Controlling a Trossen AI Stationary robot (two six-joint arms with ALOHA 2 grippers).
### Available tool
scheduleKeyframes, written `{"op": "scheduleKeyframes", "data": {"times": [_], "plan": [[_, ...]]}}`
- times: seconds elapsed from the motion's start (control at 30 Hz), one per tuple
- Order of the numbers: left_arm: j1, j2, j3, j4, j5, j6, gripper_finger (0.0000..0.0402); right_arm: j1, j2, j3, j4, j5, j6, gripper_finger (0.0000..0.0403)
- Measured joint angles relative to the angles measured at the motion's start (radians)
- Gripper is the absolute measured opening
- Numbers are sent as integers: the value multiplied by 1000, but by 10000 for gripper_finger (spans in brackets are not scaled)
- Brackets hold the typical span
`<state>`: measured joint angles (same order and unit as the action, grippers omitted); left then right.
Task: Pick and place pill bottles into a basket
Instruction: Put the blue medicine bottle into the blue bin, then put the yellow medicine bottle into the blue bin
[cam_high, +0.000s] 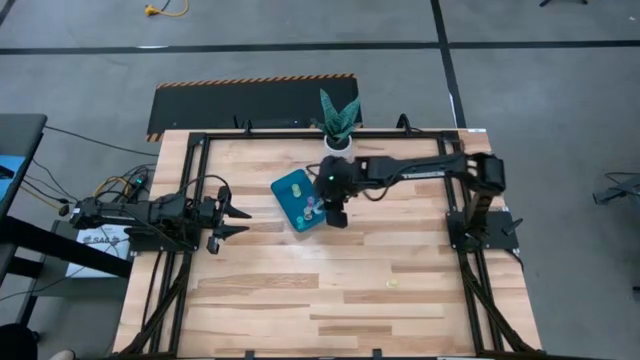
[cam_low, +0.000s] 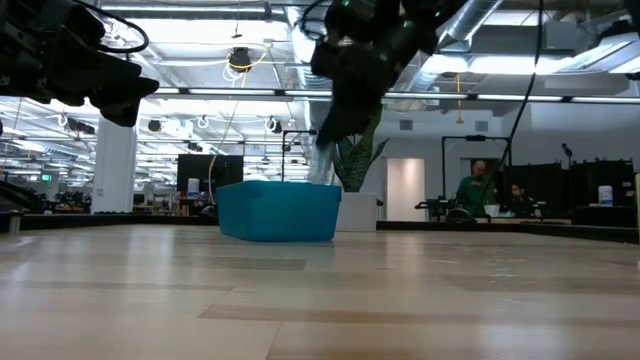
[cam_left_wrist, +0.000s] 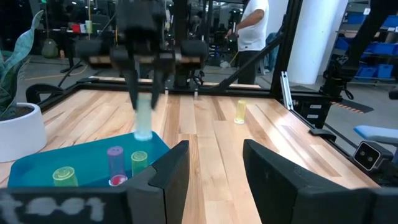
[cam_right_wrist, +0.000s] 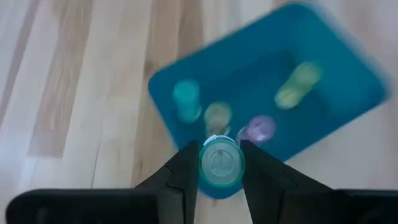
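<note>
The teal-blue basket (cam_high: 288, 186) lies at the table's middle, toward the far edge. It holds several small bottles: yellow (cam_left_wrist: 64, 176), pink (cam_left_wrist: 115, 163), yellow-green (cam_left_wrist: 139, 163), and a teal one (cam_right_wrist: 186, 99). My right gripper (cam_high: 336, 215) hangs over the basket's right near corner, shut on a pale teal bottle (cam_left_wrist: 143, 121). One yellow bottle (cam_high: 392, 283) stands alone on the table, near right of the basket. My left gripper (cam_high: 240, 220) waits open and empty at the table's left, pointing at the basket. My right gripper pinches the pale teal bottle's upper end (cam_right_wrist: 221, 163) between its two fingers (cam_left_wrist: 133, 87). The fingers come from above, pointing down. The bottle hangs upright below them, its lower end (cam_left_wrist: 143, 135) at about the height of the basket's rim, over the basket's corner.
A white pot with a green plant (cam_high: 339, 125) stands just beyond the basket at the table's far edge. Black frame rails (cam_high: 190, 200) run along the table's sides. Bare wood (cam_high: 300, 290) lies near of the basket. People stand in the room beyond (cam_low: 478, 190).
</note>
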<state>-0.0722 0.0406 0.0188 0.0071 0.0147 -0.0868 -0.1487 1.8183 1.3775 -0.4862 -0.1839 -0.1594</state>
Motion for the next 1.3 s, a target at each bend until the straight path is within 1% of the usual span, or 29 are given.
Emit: {"op": "scheduleKeyframes", "data": {"times": [0.1,0.3,0.4,0.53,0.73,0.8,0.87,0.97,1.07,1.17,1.23,1.3], "plan": [[0,0,0,0,0,0,140,7,46,0,11,-27,-6,92],[0,0,0,0,0,0,140,7,103,1,12,-38,-6,93],[0,0,0,0,0,0,140,7,119,1,18,-38,-6,102],[0,0,0,0,0,0,140,7,120,1,30,-34,-7,129],[0,0,0,0,0,0,140,-4,106,2,26,-28,0,188],[0,0,0,0,0,0,140,1,108,9,-14,-28,-1,207],[0,0,0,0,0,0,140,19,96,39,-101,-19,-6,219],[0,0,0,0,-1,0,140,78,16,66,-235,-5,30,223],[0,0,0,0,-1,0,140,176,-100,51,-337,14,151,217],[0,0,0,0,-2,0,140,305,-206,7,-411,148,315,205],[0,0,0,0,-2,0,140,397,-269,-44,-434,244,457,198],[0,0,0,0,-2,0,140,482,-319,-104,-432,300,605,191]]}}
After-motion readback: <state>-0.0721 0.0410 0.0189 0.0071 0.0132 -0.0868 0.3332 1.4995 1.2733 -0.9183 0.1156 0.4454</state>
